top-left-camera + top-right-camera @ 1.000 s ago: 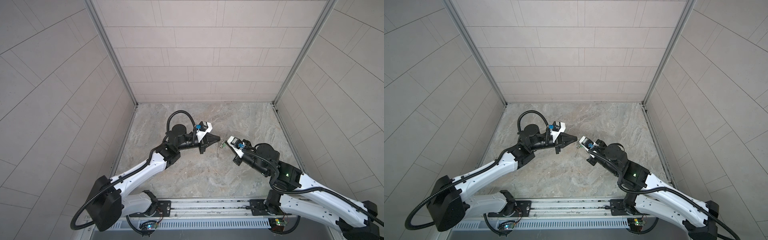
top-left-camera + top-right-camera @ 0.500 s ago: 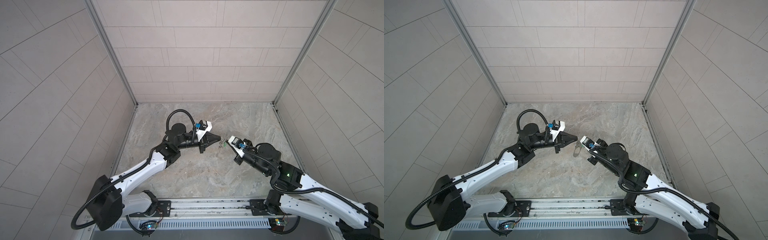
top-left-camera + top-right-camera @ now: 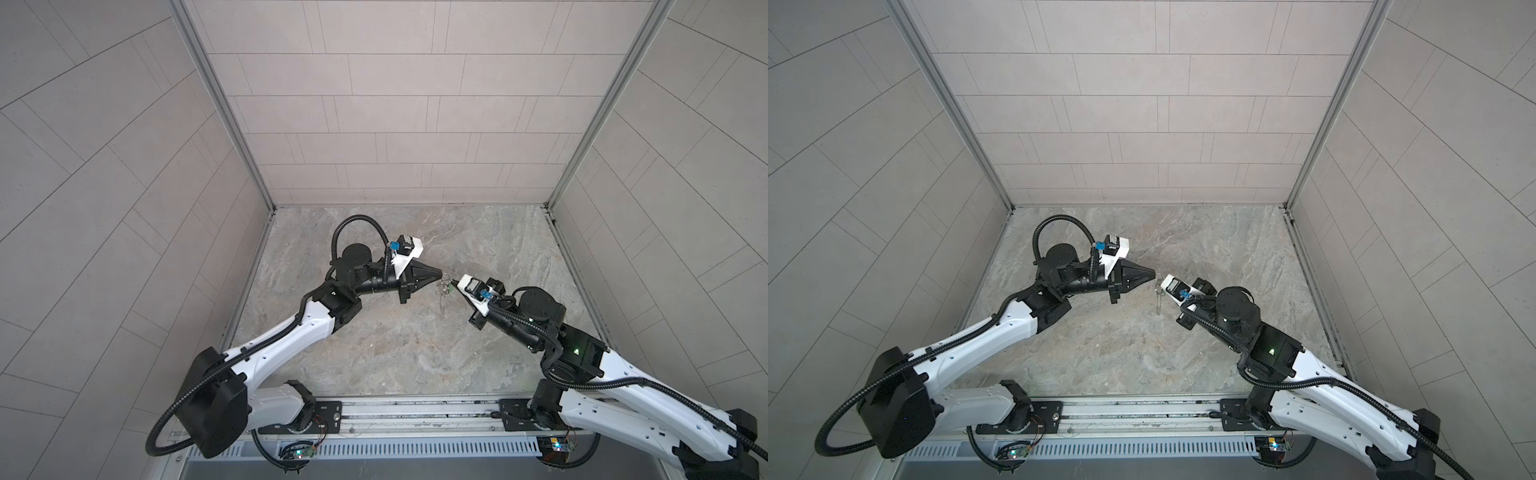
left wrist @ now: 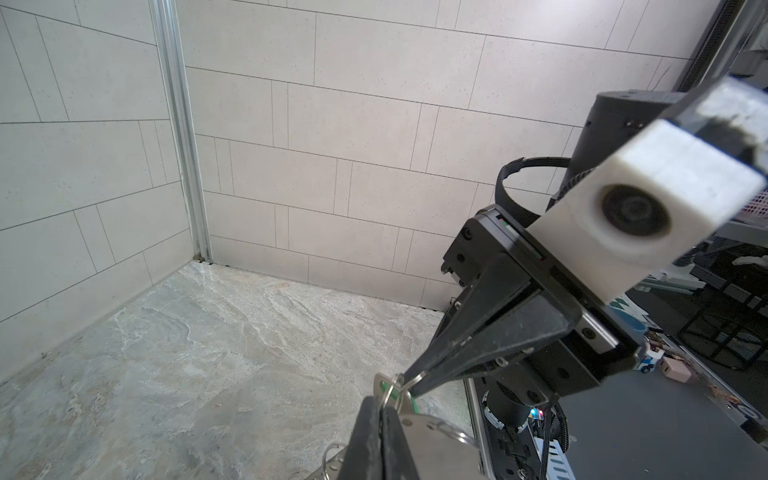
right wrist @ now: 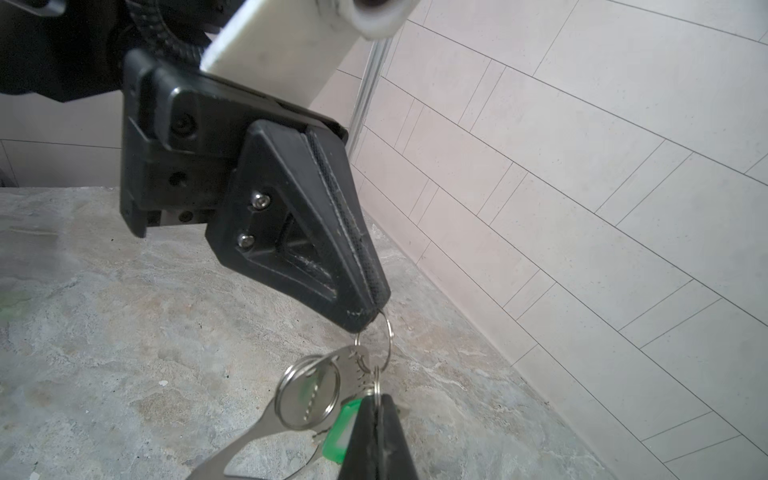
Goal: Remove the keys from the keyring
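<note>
The keyring hangs above the surface, left gripper pinching a small wire loop, right gripper pinching another wire loop beside the green keys; thin wire may slip under pulling, dropping everything.

You've got a marbled grey tabletop, tiled back wall at 12 o'clock, slotted rail at 6.

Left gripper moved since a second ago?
Yes. In both top views the left gripper tip has moved slightly toward the back, jaws shut on the keyring.
</note>
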### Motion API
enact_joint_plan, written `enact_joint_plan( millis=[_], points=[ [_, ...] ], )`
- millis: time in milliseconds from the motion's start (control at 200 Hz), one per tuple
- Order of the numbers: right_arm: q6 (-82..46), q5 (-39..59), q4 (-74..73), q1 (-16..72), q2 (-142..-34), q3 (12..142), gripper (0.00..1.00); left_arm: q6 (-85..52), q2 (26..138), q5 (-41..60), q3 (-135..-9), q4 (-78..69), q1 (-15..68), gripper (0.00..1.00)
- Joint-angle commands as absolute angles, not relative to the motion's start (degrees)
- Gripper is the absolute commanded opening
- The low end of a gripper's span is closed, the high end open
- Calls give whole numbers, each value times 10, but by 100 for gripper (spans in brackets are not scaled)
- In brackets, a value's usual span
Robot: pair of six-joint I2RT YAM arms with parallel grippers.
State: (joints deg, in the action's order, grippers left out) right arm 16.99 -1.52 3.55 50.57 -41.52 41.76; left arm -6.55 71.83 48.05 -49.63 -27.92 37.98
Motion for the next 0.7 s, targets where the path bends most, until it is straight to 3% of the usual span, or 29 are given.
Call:
enact_joint_plan(
  millis=[0,696],
  points=[
    [202,4,10,504,-410,416,0,-90,725,495,-526,-310,375,0],
    [275,17,-27,486,-418,410,0,-130,743,515,-543,-320,360,0]
  ],
)
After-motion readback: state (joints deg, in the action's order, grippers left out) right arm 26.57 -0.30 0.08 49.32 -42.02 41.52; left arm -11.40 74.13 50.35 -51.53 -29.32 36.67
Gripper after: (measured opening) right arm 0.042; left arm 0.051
